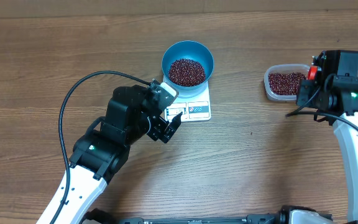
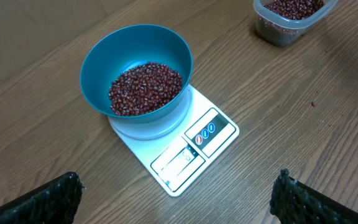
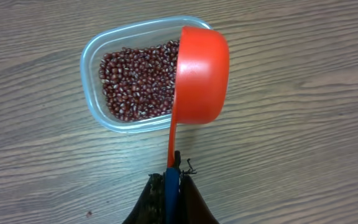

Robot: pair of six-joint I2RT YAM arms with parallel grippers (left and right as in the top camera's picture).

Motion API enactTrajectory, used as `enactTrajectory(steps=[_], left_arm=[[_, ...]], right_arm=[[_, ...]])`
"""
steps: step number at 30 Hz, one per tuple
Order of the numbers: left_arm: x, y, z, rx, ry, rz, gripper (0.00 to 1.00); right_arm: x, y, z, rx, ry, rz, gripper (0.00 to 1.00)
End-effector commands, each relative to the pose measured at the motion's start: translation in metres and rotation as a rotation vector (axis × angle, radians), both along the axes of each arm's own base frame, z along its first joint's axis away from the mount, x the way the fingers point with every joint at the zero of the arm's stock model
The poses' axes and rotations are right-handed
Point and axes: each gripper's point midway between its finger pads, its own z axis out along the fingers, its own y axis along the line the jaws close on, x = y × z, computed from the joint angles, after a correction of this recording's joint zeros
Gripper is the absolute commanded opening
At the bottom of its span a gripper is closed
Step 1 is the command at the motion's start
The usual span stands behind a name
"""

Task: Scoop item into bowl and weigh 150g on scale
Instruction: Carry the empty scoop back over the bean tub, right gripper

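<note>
while counts run low here, each is plain: two arms, one bowl (image 2: pixel 98 65), one scale (image 2: pixel 215 132), one clear tub (image 3: pixel 92 68), one red scoop (image 3: pixel 201 74), and two lots of beans (image 2: pixel 145 87).

the left gripper (image 1: pixel 169 127) hangs above the table just in front of the scale, its jaws spread wide with nothing between them; in the left wrist view its two dark fingertips (image 2: pixel 48 199) sit at the bottom corners of the frame. the right gripper (image 3: pixel 171 193) is clamped tight on the scoop's blue handle (image 3: pixel 172 180), and the scoop's red cup hangs over the right end of the tub. only the outer side of the cup shows, so whether it carries anything i cannot tell.

the beans are tiny, dark red-brown and glossy, a few with pale flecks. one lot lies as a loose heap in the bottom of the bowl, with bare blue wall above it all round. the other lot (image 3: pixel 135 81) covers the floor of the tub.

the bowl is deep, round, bright blue and plain, and it stands on the round platform of the scale. the scale is flat, white and rectangular, with a display window and a label panel bearing three small round marks along its near edge; the reading is too small to make out.

everything rests on a brown wood-grain table (image 1: pixel 42 62), which fills every view. the tub stands well apart from the scale, on the right side. a black cable (image 1: pixel 67 106) loops out from the left arm.
</note>
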Motion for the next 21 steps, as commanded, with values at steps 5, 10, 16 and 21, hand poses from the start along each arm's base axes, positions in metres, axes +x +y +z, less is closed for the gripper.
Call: enactTrajectory(steps=[5, 10, 16, 21], left_arm=[[0.000, 0.003, 0.003, -0.010, -0.003, 0.019, 1.00], [0.000, 0.003, 0.003, -0.010, -0.003, 0.019, 1.00], [0.000, 0.003, 0.003, -0.010, -0.003, 0.019, 1.00], [0.000, 0.003, 0.003, -0.010, -0.003, 0.019, 1.00]], right_arm=[[0.016, 0.003, -0.020, 0.046, 0.032, -0.006, 0.04], [0.029, 0.002, -0.032, 0.046, 0.035, -0.006, 0.04], [0.040, 0.001, -0.029, 0.042, -0.003, -0.006, 0.10], [0.042, 0.001, -0.028, 0.041, -0.013, -0.005, 0.04]])
